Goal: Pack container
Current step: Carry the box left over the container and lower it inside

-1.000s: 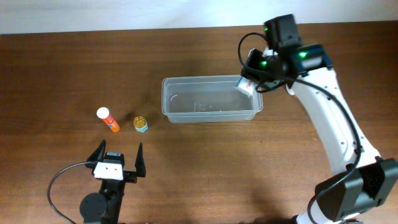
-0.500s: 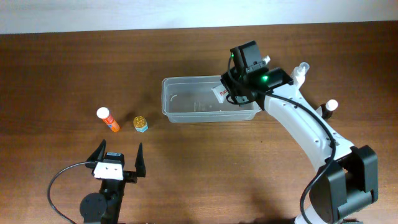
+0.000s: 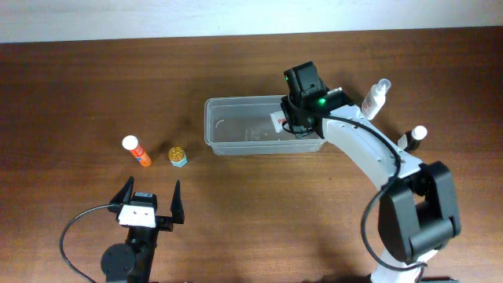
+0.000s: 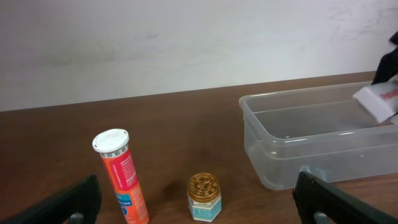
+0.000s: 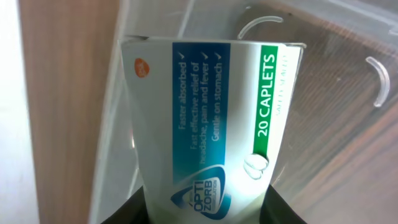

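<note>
The clear container stands at the table's centre, and it also shows in the left wrist view. My right gripper is shut on a white caplet box and holds it inside the container's right end. In the right wrist view the box fills the space between the fingers, with the container's floor behind it. The box also shows in the left wrist view. My left gripper is open and empty near the front edge.
An orange tube and a small gold-lidded jar stand left of the container. A white spray bottle and a small dark bottle with a white cap are at the right.
My right gripper has carried the box leftward from the container's right rim to inside the container. Its arm no longer covers the spray bottle. The left arm has not moved.
</note>
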`<state>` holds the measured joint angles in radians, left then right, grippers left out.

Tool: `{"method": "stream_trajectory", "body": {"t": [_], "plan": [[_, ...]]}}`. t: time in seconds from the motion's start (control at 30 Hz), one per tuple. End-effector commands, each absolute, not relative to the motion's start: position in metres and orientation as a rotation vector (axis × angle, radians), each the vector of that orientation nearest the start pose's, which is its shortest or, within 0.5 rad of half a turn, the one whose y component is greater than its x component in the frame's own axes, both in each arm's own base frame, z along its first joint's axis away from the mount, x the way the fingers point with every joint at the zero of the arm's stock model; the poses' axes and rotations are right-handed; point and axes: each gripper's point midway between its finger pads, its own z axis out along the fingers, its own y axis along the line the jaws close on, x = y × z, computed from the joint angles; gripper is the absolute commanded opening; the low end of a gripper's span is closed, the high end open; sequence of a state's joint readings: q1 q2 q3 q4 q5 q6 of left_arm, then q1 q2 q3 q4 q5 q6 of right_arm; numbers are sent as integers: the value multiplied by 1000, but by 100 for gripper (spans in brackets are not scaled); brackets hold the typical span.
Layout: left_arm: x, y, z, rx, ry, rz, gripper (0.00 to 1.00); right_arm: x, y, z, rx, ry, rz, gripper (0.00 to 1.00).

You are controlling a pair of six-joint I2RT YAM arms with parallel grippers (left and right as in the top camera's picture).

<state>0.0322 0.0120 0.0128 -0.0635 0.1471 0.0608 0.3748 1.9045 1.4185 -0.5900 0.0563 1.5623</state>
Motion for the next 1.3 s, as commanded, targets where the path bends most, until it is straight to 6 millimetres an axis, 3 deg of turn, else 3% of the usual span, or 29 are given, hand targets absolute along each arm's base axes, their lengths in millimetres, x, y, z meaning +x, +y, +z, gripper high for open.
{"method": "stream_trajectory", "body": {"t": [0.0, 0.3, 0.5, 0.83, 1.07, 1.27], "plan": [[245, -19, 161, 155, 1624, -49, 99, 440, 162, 65, 1603, 2272, 491, 36], [245, -19, 161, 155, 1624, -49, 99, 440, 163, 46, 1659, 2270, 468, 36], [245, -19, 161, 155, 1624, -49, 100, 443, 163, 47, 1660, 2258, 477, 65], [245, -19, 161, 155, 1624, -49, 100, 446, 175, 50, 1653, 2279, 561, 67], [245, -19, 161, 155, 1624, -49, 99, 458, 203, 73, 1568, 2321, 791, 71], [245, -19, 161, 155, 1624, -49, 99, 471, 204, 125, 1345, 2299, 851, 75]]}}
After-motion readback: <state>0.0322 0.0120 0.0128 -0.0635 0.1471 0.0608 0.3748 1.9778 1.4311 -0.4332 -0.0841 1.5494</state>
